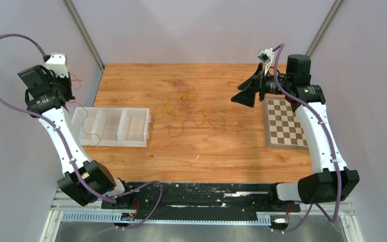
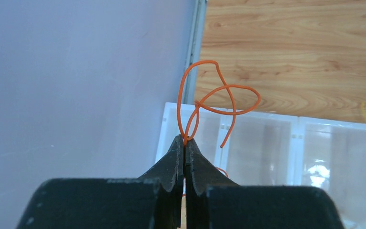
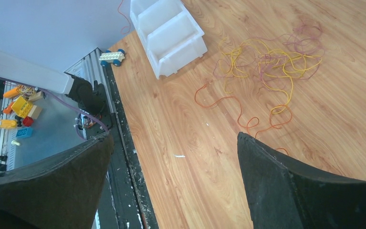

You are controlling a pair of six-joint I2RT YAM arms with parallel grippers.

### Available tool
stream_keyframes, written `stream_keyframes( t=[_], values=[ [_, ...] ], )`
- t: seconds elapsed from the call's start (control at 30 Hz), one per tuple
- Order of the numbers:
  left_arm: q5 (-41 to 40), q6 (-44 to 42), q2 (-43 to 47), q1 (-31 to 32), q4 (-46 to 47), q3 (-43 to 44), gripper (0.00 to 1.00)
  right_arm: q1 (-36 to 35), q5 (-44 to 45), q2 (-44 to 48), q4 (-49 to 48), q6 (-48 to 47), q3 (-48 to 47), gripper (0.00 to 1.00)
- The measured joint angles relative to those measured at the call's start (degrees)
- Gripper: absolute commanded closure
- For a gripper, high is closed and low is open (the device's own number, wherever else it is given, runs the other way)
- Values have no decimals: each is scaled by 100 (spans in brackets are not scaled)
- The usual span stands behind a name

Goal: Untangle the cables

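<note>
Leftward, left pincer (image 2: pixel 185 140) pinches orange cable (image 2: pixel 219 102) beside wall (image 2: pixel 76 86).

The table (image 1: pixel 221 146) is wood-grained board, smooth with a soft sheen; the bin (image 1: pixel 147 128) is translucent, frosted-looking plastic with glossy edges; the chequered board (image 1: pixel 283 123) looks matt, in wood tones. The cables (image 1: pixel 186 103) are thin, smooth strands, and the orange cable (image 2: pixel 226 87) has a slick, plastic-like skin; the left gripper (image 2: pixel 185 141) is matt black with a faintly grainy face; the right gripper (image 3: pixel 175 138) is the same dull black, rougher in texture.
</note>
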State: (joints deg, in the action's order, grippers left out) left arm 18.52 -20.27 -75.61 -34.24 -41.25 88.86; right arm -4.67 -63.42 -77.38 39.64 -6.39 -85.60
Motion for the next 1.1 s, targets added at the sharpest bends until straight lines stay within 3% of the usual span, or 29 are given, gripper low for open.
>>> stream_keyframes(
  t=[0.6, 0.87, 1.1],
  values=[
    [-291, -645, -334, -223, 1150, 175, 100, 0, 39, -26, 103, -83, -35, 0],
    [-551, -922, -435, -225, 1873, -393, 100, 0, 37, -74, 107, -105, -35, 0],
    [-564, -1117, -321, -227, 2481, -1727, 100, 0, 42, -116, 136, -133, -35, 0]
  ],
)
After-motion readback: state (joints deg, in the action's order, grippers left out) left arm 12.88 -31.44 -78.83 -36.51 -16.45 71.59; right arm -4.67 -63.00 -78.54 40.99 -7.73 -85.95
